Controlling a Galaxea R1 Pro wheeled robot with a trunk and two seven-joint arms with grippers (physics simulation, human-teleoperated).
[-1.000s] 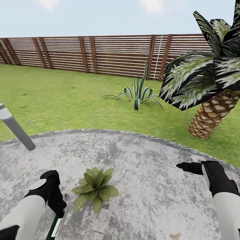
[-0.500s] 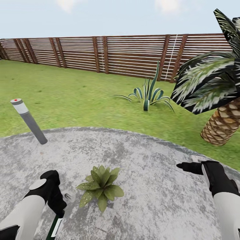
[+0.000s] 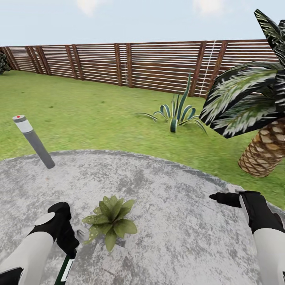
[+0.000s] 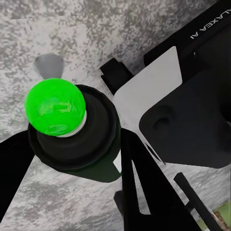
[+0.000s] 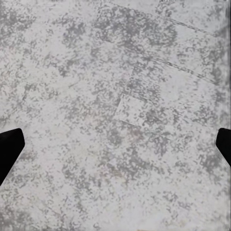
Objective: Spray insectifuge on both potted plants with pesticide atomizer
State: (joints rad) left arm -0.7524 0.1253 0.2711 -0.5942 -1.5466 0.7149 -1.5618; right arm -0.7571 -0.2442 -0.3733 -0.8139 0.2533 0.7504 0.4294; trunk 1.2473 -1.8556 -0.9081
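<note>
Left end effector (image 3: pixel 68 253) sits low at the near left of the head view, fingers closed around the pesticide atomizer (image 3: pixel 64 270), whose dark body with white label patch hangs below the grip. The left wrist view confirms the hold: the atomizer (image 4: pixel 72 130) sits between the dark fingers (image 4: pixel 144 192), its green dot uppermost, over mottled paving. Right end effector (image 3: pixel 215 196) is held at the near right, pointing inward; the right wrist view shows its two fingertips (image 5: pixel 9 147) set wide apart with nothing between them, bare paving beneath. One potted plant (image 3: pixel 110 221), a low rosette of speckled leaves, stands on the round grey paved patch (image 3: pixel 178 206), just beside the left end effector. At the patch's far left edge a grey lamp post (image 3: pixel 35 141) leans. Beyond lies lawn (image 3: pixel 87 114), with a striped agave (image 3: pixel 176 113) and a scaly-trunked palm (image 3: pixel 263 152) at right. A brown slatted fence (image 3: pixel 150 65) closes the rear.
</note>
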